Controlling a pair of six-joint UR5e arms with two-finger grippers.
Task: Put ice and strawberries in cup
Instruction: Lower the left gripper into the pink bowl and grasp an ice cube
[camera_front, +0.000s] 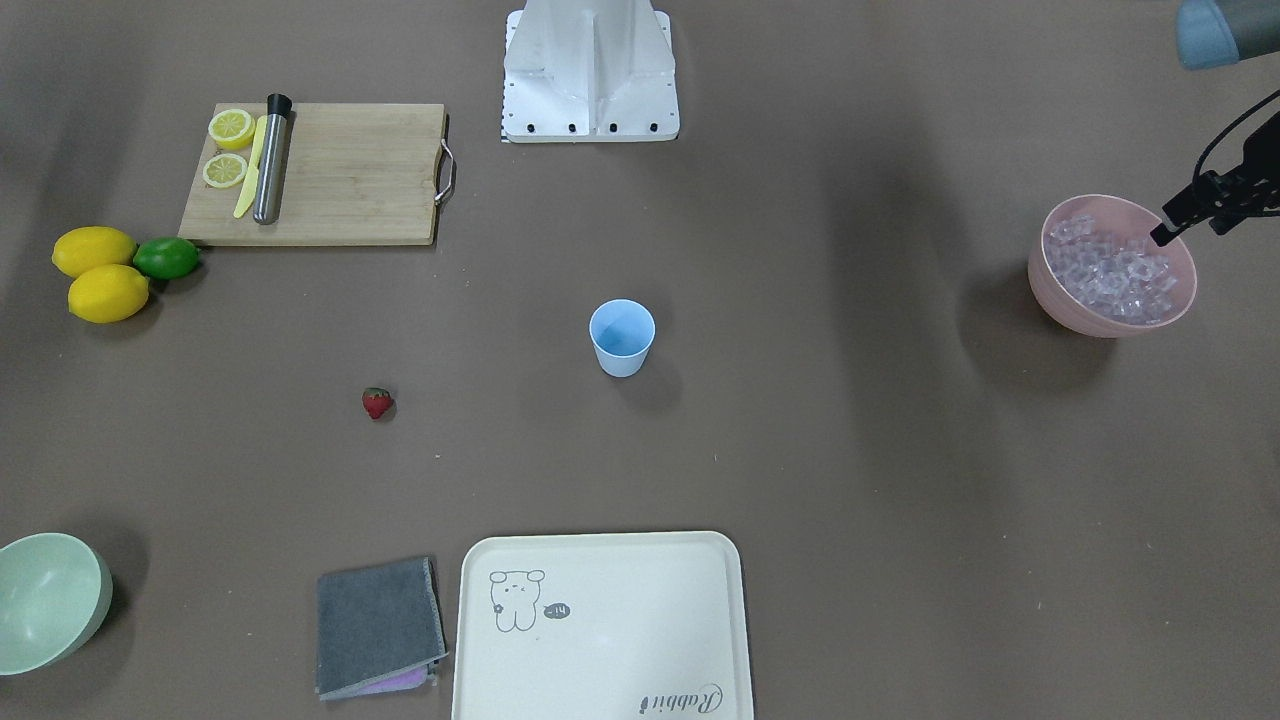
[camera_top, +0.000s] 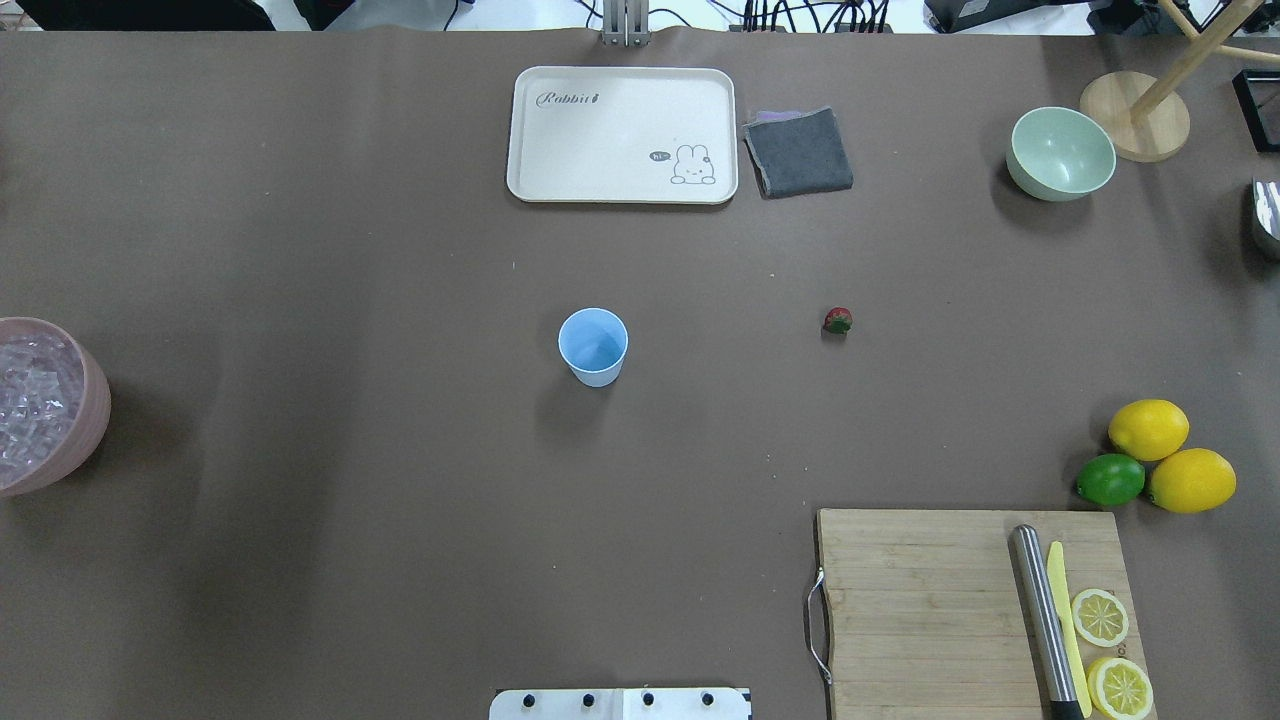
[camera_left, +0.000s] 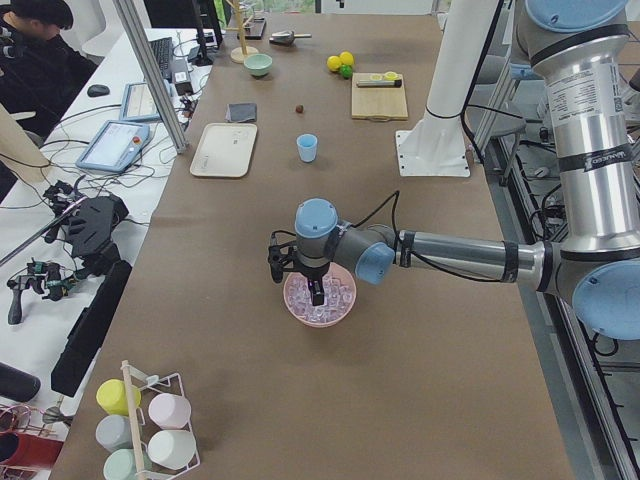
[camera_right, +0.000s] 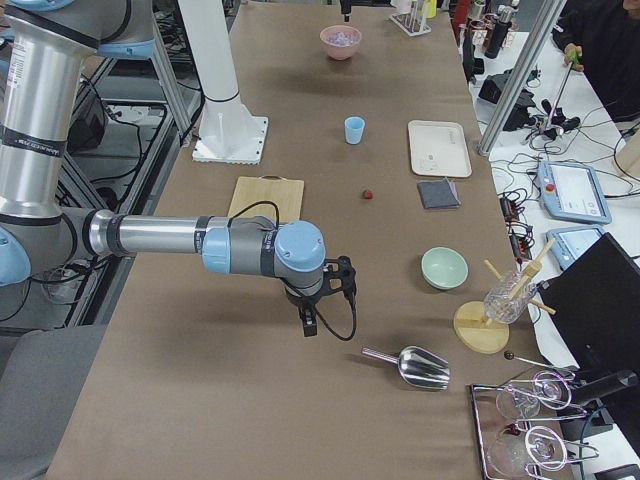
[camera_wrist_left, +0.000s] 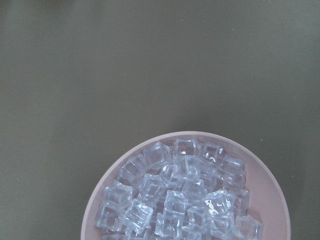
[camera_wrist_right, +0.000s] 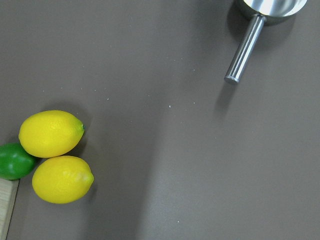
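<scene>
The left fingers (camera_front: 1162, 237) hang over the pink bowl (camera_front: 1050, 285), their dark tip above the heap of ice (camera_front: 1110, 280) near the rim at 2 o'clock in the front-facing view. They are wide open. All the ice seen lies in that bowl.

From the bowl in that view, the cup (camera_front: 622, 358) stands upright on the bench (camera_front: 850, 450), well apart at about 9 o'clock. The strawberry (camera_front: 377, 403) lies alone at the cup's 8 o'clock.

The right fingers (camera_right: 308, 323) point down over the bare bench at the far end, and they are wide open too. A metal scoop (camera_right: 420, 367) lies at their 4 o'clock in the right-side view.
</scene>
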